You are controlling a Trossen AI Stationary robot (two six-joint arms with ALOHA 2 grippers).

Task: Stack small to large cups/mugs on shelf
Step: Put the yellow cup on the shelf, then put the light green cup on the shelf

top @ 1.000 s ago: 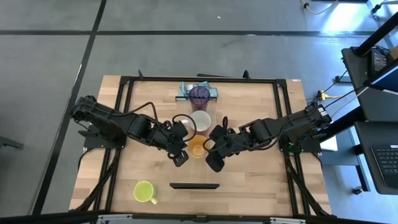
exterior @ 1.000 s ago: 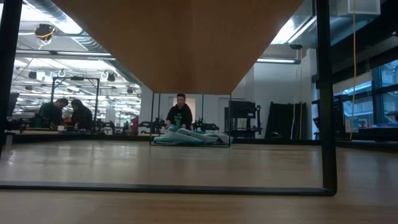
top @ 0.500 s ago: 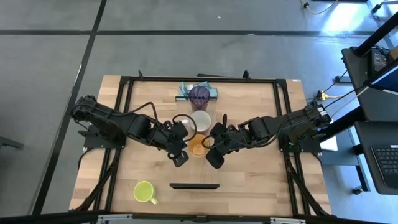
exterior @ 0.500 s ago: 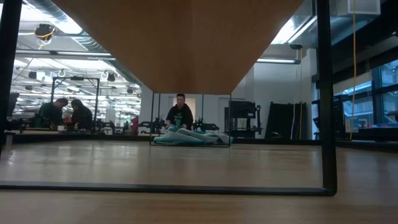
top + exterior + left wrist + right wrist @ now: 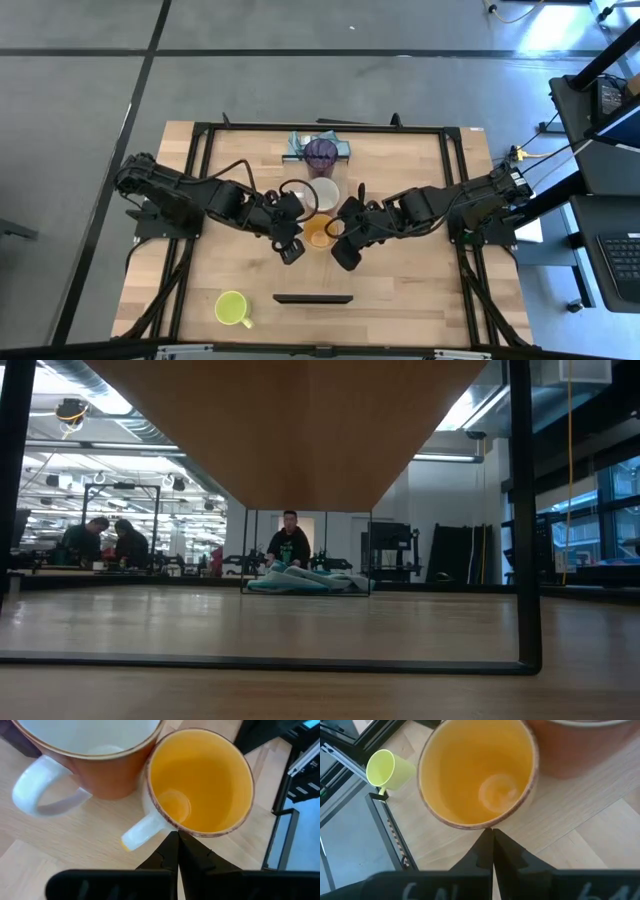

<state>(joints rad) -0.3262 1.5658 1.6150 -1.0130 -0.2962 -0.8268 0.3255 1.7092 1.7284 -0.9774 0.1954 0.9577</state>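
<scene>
The cups stand in a row from far to near: the purple tumbler [image 5: 321, 152], the red mug with a white inside [image 5: 323, 192] and the orange mug [image 5: 318, 235]. All three are upright on pale wood. The shelf's dark strip [image 5: 313, 298] lies nearer. The yellow-green mug [image 5: 232, 308] stands alone at the near left. My left gripper [image 5: 304, 236] is shut at the orange mug's left side. My right gripper [image 5: 333, 233] is shut at its right side. Both slant downward. My left gripper's shut fingertips [image 5: 176, 840] stand at the orange mug's outer wall [image 5: 176, 831], just beside its white handle [image 5: 141, 832]; I cannot tell whether they touch it. My right gripper's shut fingertips [image 5: 490, 834] stand at the opposite wall under the rim [image 5: 481, 826]; I cannot tell whether they touch it.
A teal object [image 5: 318, 146] lies behind the tumbler at the far edge. A black frame [image 5: 200, 160] borders the table. In the low view a wooden underside [image 5: 290, 430] fills the top, and people sit in the room beyond.
</scene>
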